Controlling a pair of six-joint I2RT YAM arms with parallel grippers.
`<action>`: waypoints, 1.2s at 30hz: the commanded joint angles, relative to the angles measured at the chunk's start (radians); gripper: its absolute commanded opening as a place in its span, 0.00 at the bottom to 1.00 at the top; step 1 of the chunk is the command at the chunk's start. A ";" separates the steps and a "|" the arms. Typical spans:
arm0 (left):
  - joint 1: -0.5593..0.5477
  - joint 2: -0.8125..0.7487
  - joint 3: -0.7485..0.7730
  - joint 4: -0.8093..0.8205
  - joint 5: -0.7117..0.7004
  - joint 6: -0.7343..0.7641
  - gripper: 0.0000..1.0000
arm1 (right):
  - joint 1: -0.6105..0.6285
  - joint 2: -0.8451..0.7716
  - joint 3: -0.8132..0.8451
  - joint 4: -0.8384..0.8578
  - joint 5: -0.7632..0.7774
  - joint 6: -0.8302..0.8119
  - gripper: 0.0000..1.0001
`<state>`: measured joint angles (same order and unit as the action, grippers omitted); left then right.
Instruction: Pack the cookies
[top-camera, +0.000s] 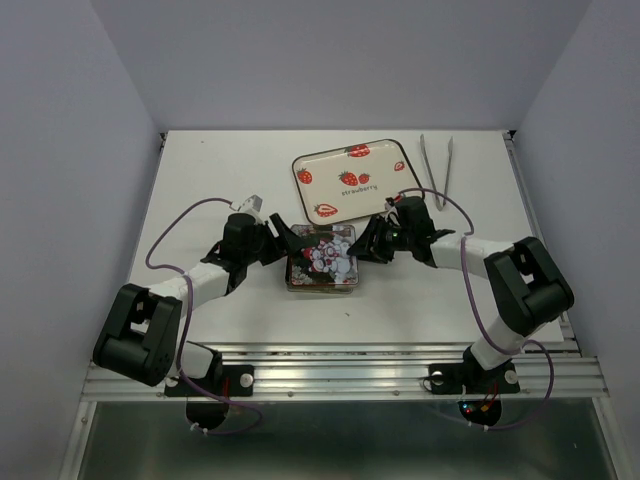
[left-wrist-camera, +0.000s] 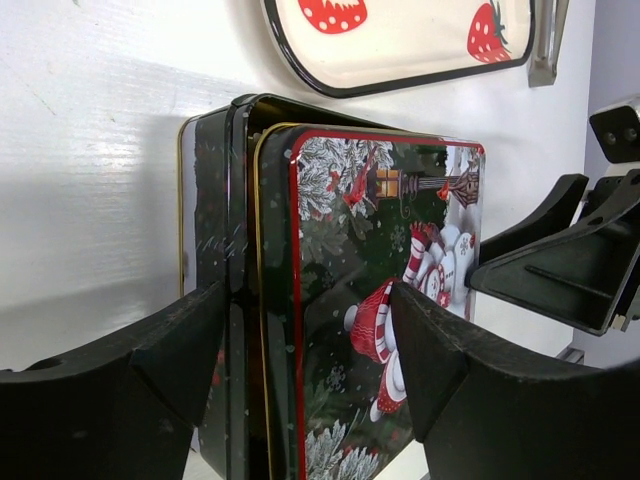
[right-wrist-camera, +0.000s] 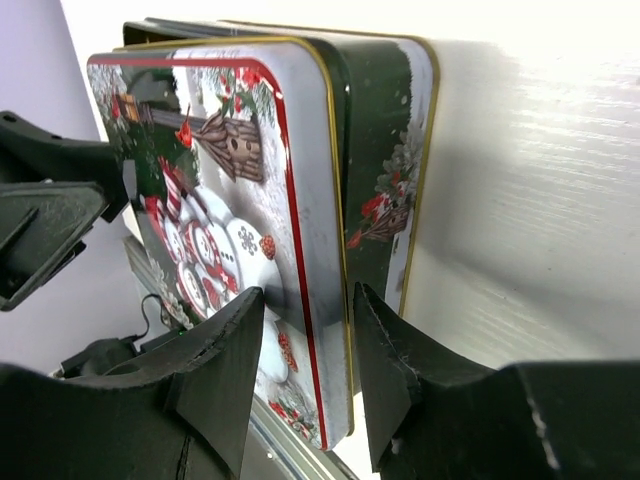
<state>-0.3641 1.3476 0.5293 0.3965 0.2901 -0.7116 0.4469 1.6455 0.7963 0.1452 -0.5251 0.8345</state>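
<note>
Mid-desk (top-camera: 200, 200) sat a rectangular snowman-printed metal tin (top-camera: 322, 258). Right tool (right-wrist-camera: 308, 315) clamped its lid (right-wrist-camera: 220, 180) rim; left tool (left-wrist-camera: 308, 320) straddled the opposite rim, grip unclear.

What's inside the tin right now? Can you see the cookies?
Only the snowman lid shows, sitting on the tin. Its inside is covered, so any cookies there can't be seen.

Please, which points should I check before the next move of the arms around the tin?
1. Right claw holds the tin edge: ok.
2. Left claw closed on the tin: cannot tell; its fingers straddle the edge.
3. Lid seated flush: cannot tell.
4. Cookies visible: not ok; none in any view.
5. Tongs clear of both arms: ok.
</note>
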 joint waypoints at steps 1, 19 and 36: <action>-0.001 0.001 -0.009 0.054 0.024 0.003 0.76 | 0.010 -0.030 0.066 -0.068 0.060 -0.011 0.47; -0.001 -0.012 0.072 -0.045 -0.022 0.055 0.62 | 0.049 -0.079 0.109 -0.219 0.116 -0.130 0.48; -0.012 -0.214 0.169 -0.229 -0.253 0.097 0.86 | 0.058 -0.133 0.251 -0.320 0.309 -0.258 0.49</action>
<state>-0.3649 1.2015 0.6327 0.1741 0.0902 -0.6491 0.4988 1.5585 0.9604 -0.1661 -0.3027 0.6449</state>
